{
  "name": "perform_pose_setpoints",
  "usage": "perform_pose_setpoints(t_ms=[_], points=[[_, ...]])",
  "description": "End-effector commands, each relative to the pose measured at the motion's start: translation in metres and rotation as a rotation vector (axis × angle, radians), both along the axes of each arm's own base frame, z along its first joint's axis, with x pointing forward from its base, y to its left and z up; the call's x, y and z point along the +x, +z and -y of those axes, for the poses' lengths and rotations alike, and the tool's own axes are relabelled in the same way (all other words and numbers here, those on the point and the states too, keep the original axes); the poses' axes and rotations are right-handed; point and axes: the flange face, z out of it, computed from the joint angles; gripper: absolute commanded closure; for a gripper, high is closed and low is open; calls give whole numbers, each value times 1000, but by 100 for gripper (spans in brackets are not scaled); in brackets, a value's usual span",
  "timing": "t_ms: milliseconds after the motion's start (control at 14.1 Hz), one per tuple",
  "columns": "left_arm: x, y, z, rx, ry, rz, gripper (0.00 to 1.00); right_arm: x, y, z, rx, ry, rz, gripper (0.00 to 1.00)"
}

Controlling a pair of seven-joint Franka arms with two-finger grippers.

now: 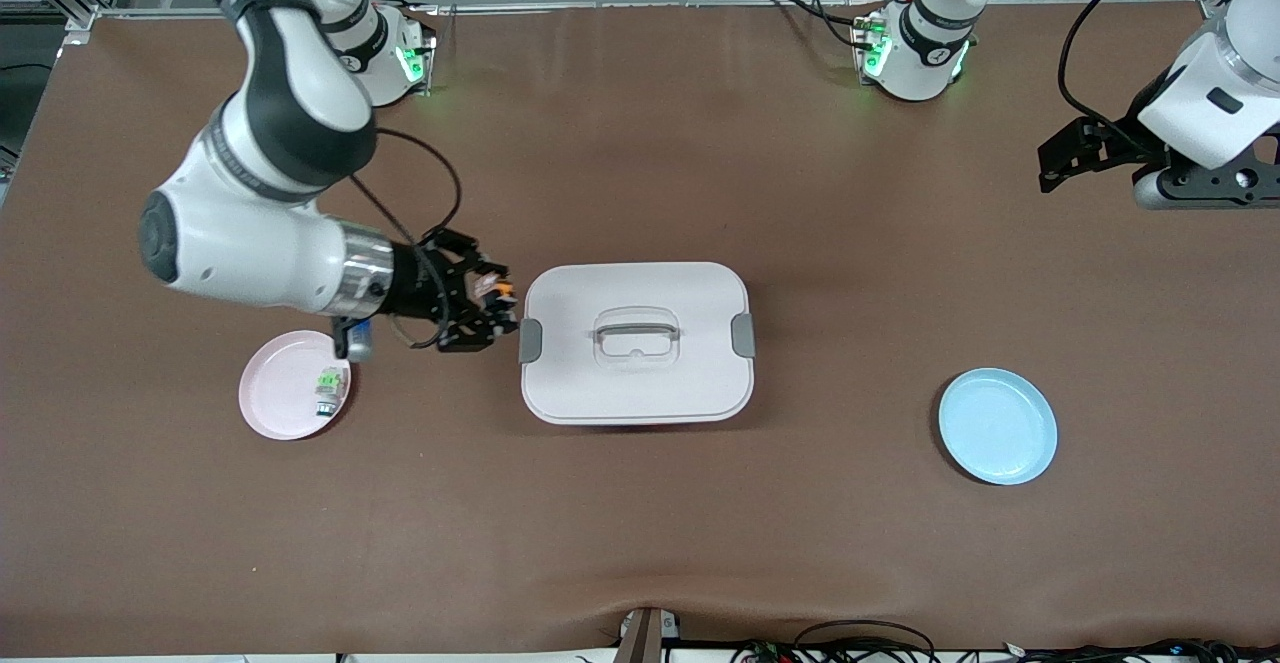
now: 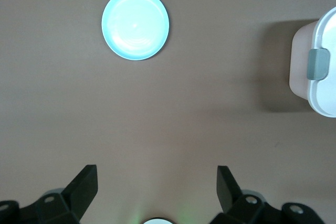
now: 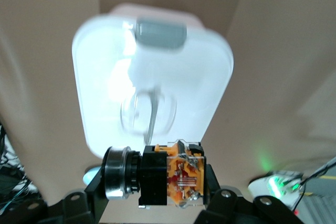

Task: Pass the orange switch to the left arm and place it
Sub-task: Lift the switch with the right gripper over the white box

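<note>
My right gripper (image 1: 487, 310) is shut on the orange switch (image 1: 498, 291), a small black part with an orange end and a silver ring. It hangs over the table just off the box's (image 1: 636, 341) grey side latch, between the box and the pink plate. In the right wrist view the orange switch (image 3: 157, 176) lies crosswise between the fingers (image 3: 211, 179), with the white box (image 3: 152, 82) ahead. My left gripper (image 1: 1050, 165) waits open over the table at the left arm's end. In its wrist view the left gripper (image 2: 156, 182) holds nothing.
A pink plate (image 1: 280, 405) with a small green-and-silver part (image 1: 327, 390) lies near the right arm's end. A blue plate (image 1: 997, 426) lies toward the left arm's end, also seen as the blue plate (image 2: 135, 24), with the box's edge (image 2: 317, 69) beside it.
</note>
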Motion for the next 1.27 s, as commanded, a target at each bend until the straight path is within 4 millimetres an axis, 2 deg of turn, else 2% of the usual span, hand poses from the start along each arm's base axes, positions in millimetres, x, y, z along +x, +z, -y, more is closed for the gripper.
perform_pose_setpoints(t_ms=[0, 141, 212, 424, 707, 848, 990, 1202], points=[[-1, 4, 17, -20, -39, 22, 0, -5, 24, -35, 32, -23, -15, 100], [-3, 6, 33, -22, -70, 31, 0, -28, 31, -84, 58, 26, -22, 100], [-4, 5, 42, -25, -81, 32, 0, -32, 31, -104, 66, 11, -24, 100], [-6, 7, 62, -68, -96, 35, 0, -36, 28, -148, 95, -98, -3, 100], [-6, 10, 75, -185, -91, 24, 0, -44, 25, -177, 133, -135, 6, 100], [-4, 3, 91, -235, -106, 37, 0, -44, 31, -193, 172, -157, -7, 100], [5, -10, 107, -289, -92, 40, 0, -39, 35, -212, 203, -190, 4, 100], [19, -16, 125, -428, 4, 56, 0, -38, 38, -223, 219, -178, 23, 100]])
